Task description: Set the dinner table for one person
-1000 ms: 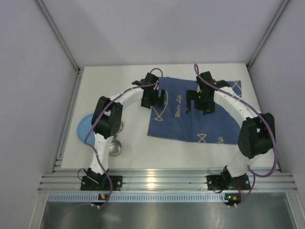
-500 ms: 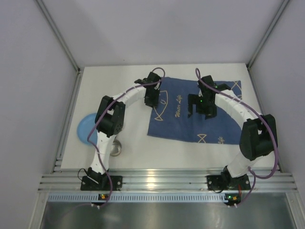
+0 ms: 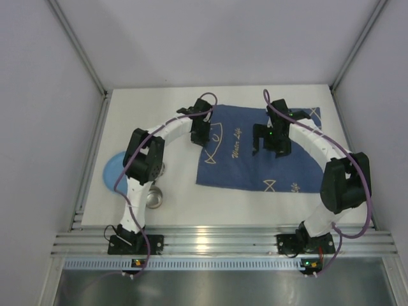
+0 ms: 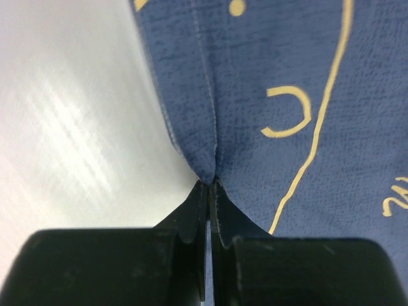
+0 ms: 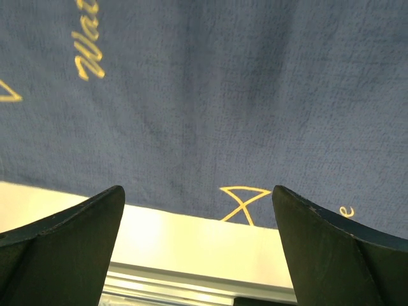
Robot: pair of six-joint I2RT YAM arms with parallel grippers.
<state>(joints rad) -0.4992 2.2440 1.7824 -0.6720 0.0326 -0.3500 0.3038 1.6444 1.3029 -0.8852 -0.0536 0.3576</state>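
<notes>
While left arm (image 3: 167, 131) bows inward from near edge, left claw (image 3: 201, 132) sits low, clenched on raised fold at left edge of cloth (image 3: 255, 162). Right arm (image 3: 319, 143) bows likewise; right claw (image 3: 271, 141) hovers over cloth centre, spread wide, empty. One cloth, one blue plate (image 3: 111, 169), one metal cup (image 3: 155, 199). Cloth lies directly beneath both claws.

One white dinner table (image 3: 146, 108) holds one dark blue fish-print cloth (image 3: 255, 169), one blue plate (image 3: 109, 172) and one small round metal vessel (image 3: 154, 199) — probably a cup, though the top view is too coarse to be sure. Two robot arms reach over it, one left arm (image 3: 169, 129) and one right arm (image 3: 315, 141). Each carries one two-finger gripper, two in all: the left gripper (image 4: 209, 188) and the right gripper (image 5: 197, 194).
</notes>
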